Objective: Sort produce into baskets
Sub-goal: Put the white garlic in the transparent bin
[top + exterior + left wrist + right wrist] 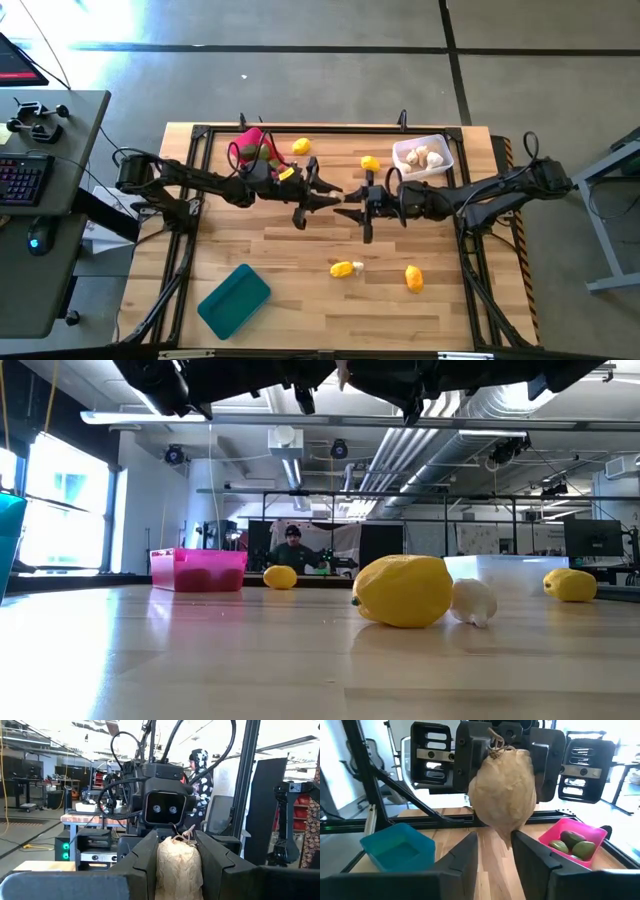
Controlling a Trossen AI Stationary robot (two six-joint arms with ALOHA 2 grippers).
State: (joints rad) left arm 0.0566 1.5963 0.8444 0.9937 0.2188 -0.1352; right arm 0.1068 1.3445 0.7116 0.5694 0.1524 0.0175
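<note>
Handover mid-counter: left end effector (pixel 330 196) clamps a garlic bulb (pixel 503 786) held aloft, right end effector (pixel 352 213) narrowing around its tip, needing a firm grip next before carrying toward whitish basket (pixel 423 157).

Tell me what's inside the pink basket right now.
The pink basket holds dull green produce; the right wrist view shows about three pieces. Its near wall hides the bottom, and in the high view the left arm covers part of it.

A keyboard (pixel 22 180) and mouse (pixel 37 240) lie on a grey desk (pixel 60 270) beside the wooden table (pixel 310 300)
</note>
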